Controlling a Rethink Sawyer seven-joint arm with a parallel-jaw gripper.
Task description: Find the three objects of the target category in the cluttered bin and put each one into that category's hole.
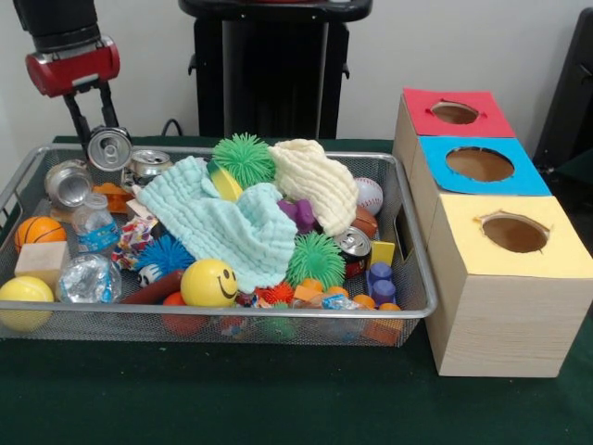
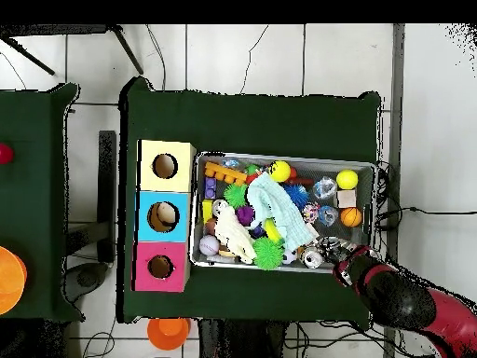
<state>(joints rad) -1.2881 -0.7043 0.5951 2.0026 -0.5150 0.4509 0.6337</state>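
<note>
Front view: the gripper (image 1: 107, 139) hangs at the bin's far left corner, its two thin black fingers (image 1: 74, 119) clamped on a silver can (image 1: 110, 148) held up w/ the top facing the camera, just above the wire bin (image 1: 232, 320). Two more cans sit close by: one (image 1: 67, 184) lying at the left wall, another (image 1: 148, 165) just right of the held one. A 4th can (image 1: 353, 245) lies near the right side, beside a green spiky ball (image 1: 315, 259). Mid-bin, a mint cloth (image 1: 218, 227) and a cream cloth (image 1: 315, 181) are draped over the clutter. Up front: smiley yellow ball (image 1: 208, 283), crushed plastic bottle (image 1: 88, 278). To the right of the bin stand three boxes w/ holes on top: red (image 1: 454, 112), blue (image 1: 480, 164), yellow (image 1: 514, 232).

Overhead view: the red and black arm (image 2: 410, 303) comes in from the bottom right, w/ the gripper (image 2: 328, 248) at the bin's lower right edge. The can can't be made out clearly here. The boxes (image 2: 165, 215) line the bin's left side, well apart from the gripper.
</note>
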